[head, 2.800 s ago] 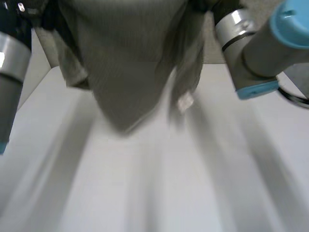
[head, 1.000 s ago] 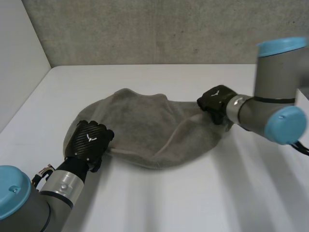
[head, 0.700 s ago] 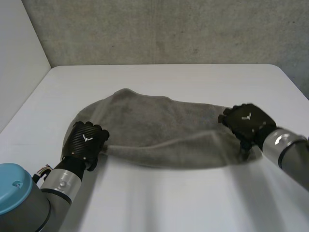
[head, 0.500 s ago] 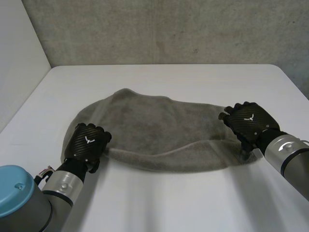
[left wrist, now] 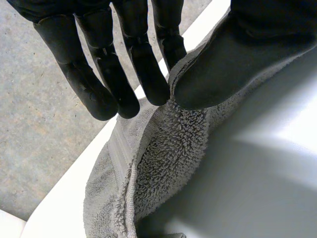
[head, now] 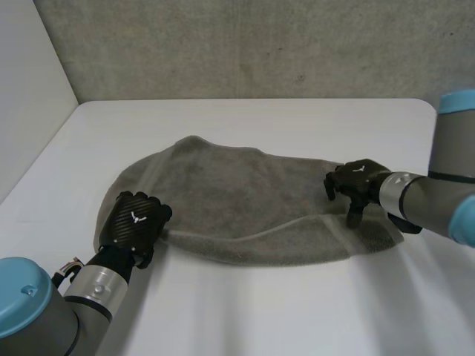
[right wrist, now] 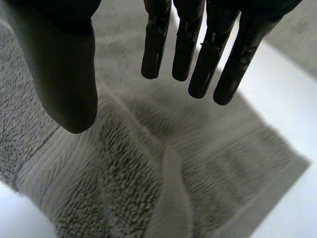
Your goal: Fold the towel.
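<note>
A grey towel (head: pixel 237 200) lies stretched flat across the white table (head: pixel 260 311), doubled over with a fold line along its near side. My left hand (head: pixel 133 224) is at the towel's left end. In the left wrist view its thumb (left wrist: pixel 223 64) pinches the towel's edge (left wrist: pixel 163 163) against the fingers. My right hand (head: pixel 355 179) hovers over the towel's right end. In the right wrist view its fingers (right wrist: pixel 198 49) are straight and apart from the thumb, with the towel (right wrist: pixel 129 173) lying loose below them.
A grey concrete wall (head: pixel 245 44) stands behind the table's far edge, and a pale panel (head: pixel 30 96) borders the table's left side. Bare tabletop extends in front of the towel and beyond its far side.
My right hand pulled the towel's right end out to the right, let go of it, and has drifted back left above the cloth. The left hand has kept its pinch in place.
</note>
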Available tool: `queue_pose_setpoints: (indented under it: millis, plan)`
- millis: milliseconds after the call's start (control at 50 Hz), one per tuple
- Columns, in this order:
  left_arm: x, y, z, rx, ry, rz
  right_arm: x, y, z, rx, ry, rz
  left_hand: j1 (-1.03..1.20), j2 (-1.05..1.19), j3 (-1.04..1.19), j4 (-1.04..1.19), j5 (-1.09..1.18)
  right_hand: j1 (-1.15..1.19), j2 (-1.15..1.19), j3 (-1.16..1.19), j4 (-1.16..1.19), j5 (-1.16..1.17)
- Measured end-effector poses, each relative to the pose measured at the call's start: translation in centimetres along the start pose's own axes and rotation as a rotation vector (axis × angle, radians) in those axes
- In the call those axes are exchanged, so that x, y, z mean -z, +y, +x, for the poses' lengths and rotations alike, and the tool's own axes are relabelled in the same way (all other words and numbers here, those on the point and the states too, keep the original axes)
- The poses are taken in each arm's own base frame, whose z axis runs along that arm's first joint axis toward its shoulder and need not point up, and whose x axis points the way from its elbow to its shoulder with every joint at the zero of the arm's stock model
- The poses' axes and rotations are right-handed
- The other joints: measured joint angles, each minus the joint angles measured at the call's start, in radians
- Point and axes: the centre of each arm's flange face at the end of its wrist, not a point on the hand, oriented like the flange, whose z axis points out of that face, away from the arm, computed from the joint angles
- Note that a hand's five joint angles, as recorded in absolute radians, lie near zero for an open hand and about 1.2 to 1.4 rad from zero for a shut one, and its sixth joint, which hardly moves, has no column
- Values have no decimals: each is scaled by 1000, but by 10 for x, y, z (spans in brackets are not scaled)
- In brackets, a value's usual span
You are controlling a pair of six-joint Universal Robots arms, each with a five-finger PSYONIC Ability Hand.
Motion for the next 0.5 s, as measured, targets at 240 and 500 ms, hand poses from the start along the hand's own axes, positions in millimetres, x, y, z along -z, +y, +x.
queue_pose_setpoints:
  millis: [240,500]
  plan:
    - [0,-1,-1,0,-3,2,-32,8,-4,-113,-118,-97,0,0,0,0,0,-18,-7,-11,-8,-20]
    - [0,0,-2,0,-6,1,-35,9,-7,-144,-148,-107,-1,0,0,0,0,158,169,159,161,150]
